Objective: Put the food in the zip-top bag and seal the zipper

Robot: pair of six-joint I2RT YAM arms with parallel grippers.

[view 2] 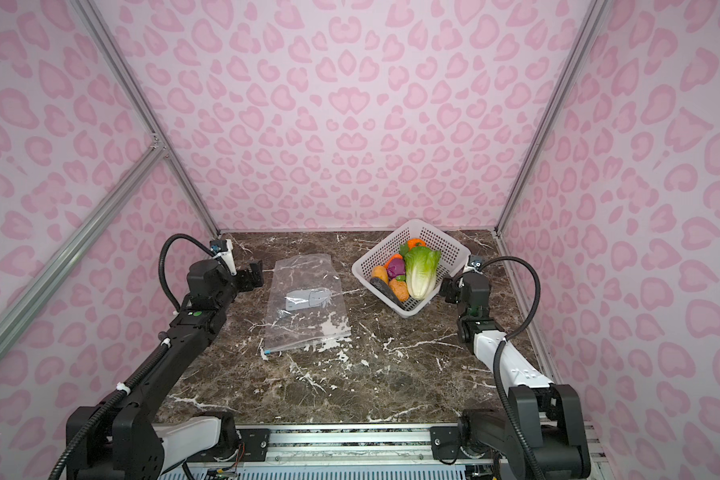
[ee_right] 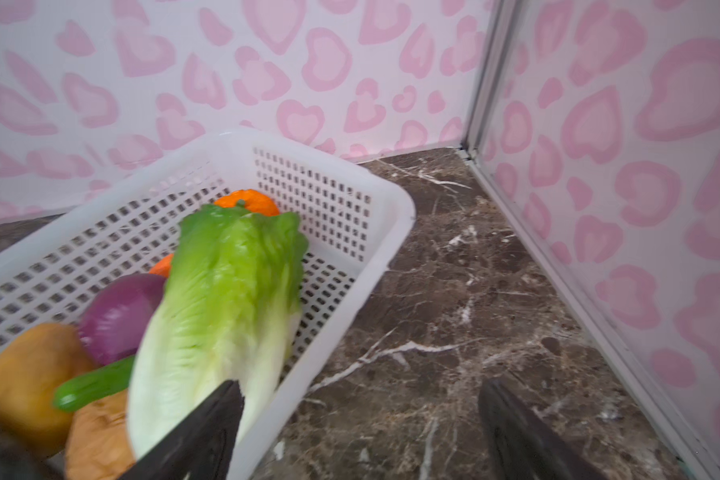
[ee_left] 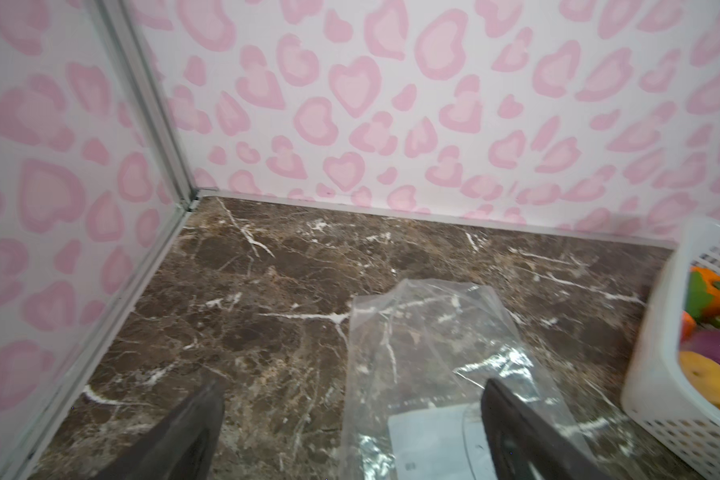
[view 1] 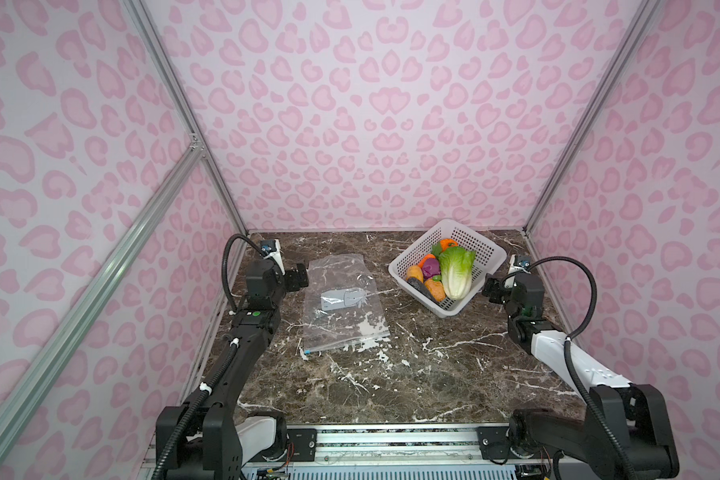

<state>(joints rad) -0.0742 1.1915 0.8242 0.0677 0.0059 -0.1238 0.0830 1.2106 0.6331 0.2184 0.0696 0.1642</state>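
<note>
Your left end effector sits just beside the far left corner of the zip-top bag. Its jaws are spread wide and hold nothing. In the left wrist view, one finger shows in front of the bag's grey label patch, and the other shows in front of bare marble.

The bag lies flat on the left half of the surface, with nothing inside it. Its zipper runs along the short edge nearest you, and the blue slider tab is at the left end of that strip. You cannot tell from these views whether the zipper is closed.

All the food is in the white basket, which sits turned cornerwise at the far right of the surface, apart from the bag. The cabbage lies on top, its white base toward you. The orange pumpkin is behind it. A purple piece, a yellow-orange piece and a dark piece lie to its left.

Your right end effector is at the basket's near right side, its jaws wide apart and pinching nothing. In the right wrist view, one finger shows in front of the cabbage's white base. The other finger is over the marble outside the basket, so the basket wall stands between the two.
</note>
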